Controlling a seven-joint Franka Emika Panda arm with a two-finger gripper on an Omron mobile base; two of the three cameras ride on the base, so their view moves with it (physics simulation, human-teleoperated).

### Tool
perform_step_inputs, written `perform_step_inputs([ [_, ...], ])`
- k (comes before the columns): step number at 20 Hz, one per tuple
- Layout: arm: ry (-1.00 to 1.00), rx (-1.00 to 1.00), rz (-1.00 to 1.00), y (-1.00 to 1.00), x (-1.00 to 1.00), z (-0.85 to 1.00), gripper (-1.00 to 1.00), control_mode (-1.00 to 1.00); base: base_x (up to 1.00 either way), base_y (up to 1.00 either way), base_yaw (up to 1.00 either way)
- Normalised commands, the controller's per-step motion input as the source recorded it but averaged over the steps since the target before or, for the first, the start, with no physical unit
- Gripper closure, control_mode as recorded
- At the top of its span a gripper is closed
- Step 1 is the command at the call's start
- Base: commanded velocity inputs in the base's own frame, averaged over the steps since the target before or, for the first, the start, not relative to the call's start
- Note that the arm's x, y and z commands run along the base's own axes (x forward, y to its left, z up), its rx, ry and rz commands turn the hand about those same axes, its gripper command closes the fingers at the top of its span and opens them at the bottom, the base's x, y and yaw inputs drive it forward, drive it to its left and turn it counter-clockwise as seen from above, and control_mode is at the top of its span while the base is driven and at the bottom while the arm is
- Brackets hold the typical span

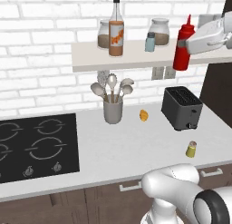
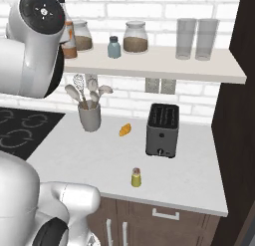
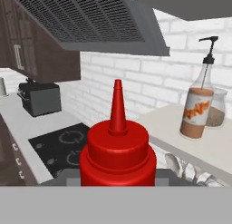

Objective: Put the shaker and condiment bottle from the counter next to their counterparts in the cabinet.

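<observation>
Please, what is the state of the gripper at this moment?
Gripper: closed on the red bottle, held upright in front of the shelf.

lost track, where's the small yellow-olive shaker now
The small yellow-olive shaker with the silver-grey cap stands upright on the light counter, near its front edge, in front of the black toaster.

I note a black toaster (image 1: 182, 108) near the worktop's right rear, a grey utensil holder (image 1: 113, 110) at the back edge, and an orange croissant (image 1: 143, 115) between them.
</observation>
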Motion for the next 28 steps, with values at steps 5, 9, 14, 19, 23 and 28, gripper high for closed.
perform_step_inputs([
  [5,0.0,0.0,-0.09,0.07,0.04,0.0,1.0,-1.0,0.0,0.0,0.0],
  [9,-0.01,0.0,-0.13,0.0,0.0,0.0,1.0,-1.0,0.0,0.0,0.0],
  [14,-0.02,0.0,-0.14,0.0,0.0,0.0,1.0,-1.0,0.0,0.0,0.0],
  [19,-0.03,0.0,-0.13,0.0,0.0,0.0,1.0,-1.0,0.0,0.0,0.0],
  [23,-0.03,0.0,-0.13,0.0,0.0,0.0,1.0,-1.0,0.0,0.0,0.0],
  [28,-0.02,0.0,-0.13,0.0,0.0,-0.05,1.0,-1.0,0.0,0.0,0.0],
])
